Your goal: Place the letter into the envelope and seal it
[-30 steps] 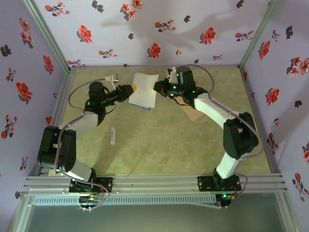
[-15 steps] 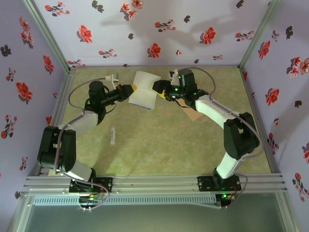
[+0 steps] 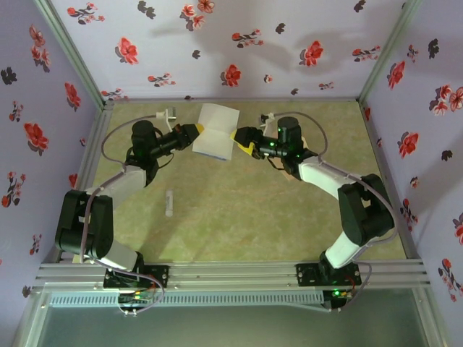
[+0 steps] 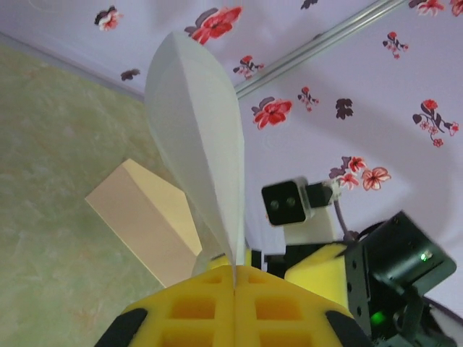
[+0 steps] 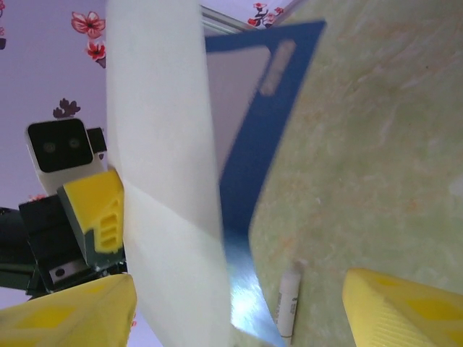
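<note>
One letter, one envelope — one stick

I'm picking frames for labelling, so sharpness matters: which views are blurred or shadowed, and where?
Top external view: sharp, evenly lit, soft arm shadows on the floral back wall. Left wrist view: the white, blue-bordered paper sheet, clamped in the left pincer, is fairly crisp. Right wrist view: the sheet and the open right pincer are blurred, close to the lens.

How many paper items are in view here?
2. The letter is held up above the table near the back; the envelope lies flat, partly under the right arm. More could hide under the arms.
</note>
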Controlling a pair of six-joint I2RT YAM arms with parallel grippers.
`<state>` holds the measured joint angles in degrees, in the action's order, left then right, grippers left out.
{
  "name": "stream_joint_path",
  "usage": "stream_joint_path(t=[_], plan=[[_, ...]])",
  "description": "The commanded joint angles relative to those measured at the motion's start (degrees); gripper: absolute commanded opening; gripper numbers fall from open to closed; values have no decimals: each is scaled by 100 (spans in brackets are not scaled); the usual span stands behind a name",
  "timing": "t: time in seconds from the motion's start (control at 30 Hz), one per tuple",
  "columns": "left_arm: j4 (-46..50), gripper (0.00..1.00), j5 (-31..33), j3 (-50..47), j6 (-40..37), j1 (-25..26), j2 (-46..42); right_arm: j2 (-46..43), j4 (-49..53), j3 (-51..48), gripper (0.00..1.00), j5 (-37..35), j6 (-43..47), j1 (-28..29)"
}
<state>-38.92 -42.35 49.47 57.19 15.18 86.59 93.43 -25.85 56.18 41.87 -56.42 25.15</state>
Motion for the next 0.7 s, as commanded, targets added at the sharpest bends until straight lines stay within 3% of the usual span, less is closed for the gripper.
stream_joint_path(t=[0.0, 0.43, 0.67], plan=[[-586, 0, 191, 7, 381, -29, -178, -53, -1150, -204, 76, 239, -348, 8], [-1041, 0, 236, -17, 836, 59, -56, 379, -2064, 117, 74, 714, -652, 383], [-1110, 0, 209, 0, 901, 61, -55, 589, -2583, 251, 64, 857, -918, 421]])
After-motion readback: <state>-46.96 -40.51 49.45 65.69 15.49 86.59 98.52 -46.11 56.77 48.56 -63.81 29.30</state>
